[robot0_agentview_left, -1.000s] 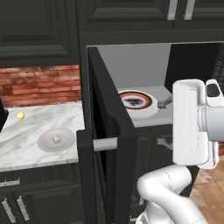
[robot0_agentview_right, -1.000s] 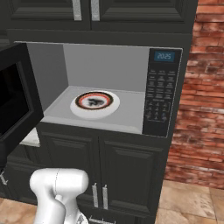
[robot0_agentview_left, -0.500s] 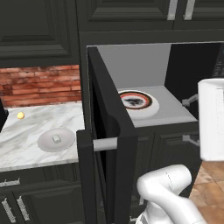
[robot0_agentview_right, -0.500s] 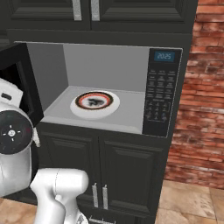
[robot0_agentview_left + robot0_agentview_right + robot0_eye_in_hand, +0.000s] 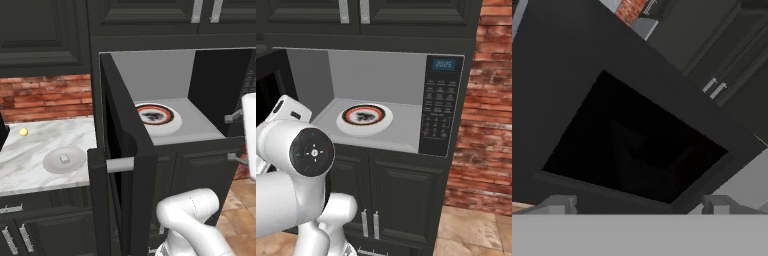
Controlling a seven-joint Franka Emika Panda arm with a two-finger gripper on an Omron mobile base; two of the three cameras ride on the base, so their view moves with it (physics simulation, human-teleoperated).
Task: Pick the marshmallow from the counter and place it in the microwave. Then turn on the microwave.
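The marshmallow [image 5: 64,159], a tiny whitish-grey cube, rests on a round grey plate [image 5: 50,165] on the white marble counter [image 5: 25,152], left of the microwave [image 5: 210,85]. The microwave stands open, its door [image 5: 125,150] swung out toward me, and a red-ringed turntable [image 5: 156,116] [image 5: 365,118] lies inside with nothing on it. My gripper [image 5: 234,138] hangs at the right edge of the left base view, in front of the opening and far from the marshmallow. In the hand view the gripper [image 5: 639,205] is open and holds nothing, facing the door's dark glass [image 5: 637,150].
A small yellow ball [image 5: 23,132] lies on the counter near the brick wall. The open door stands between the counter and the oven cavity. The keypad [image 5: 436,114] is on the microwave's right side. My white arm [image 5: 303,165] fills the left of the right base view.
The hand has swung from in front of the microwave opening toward the right edge of the left base view, and the arm has come into the right base view. The jaws stayed open.
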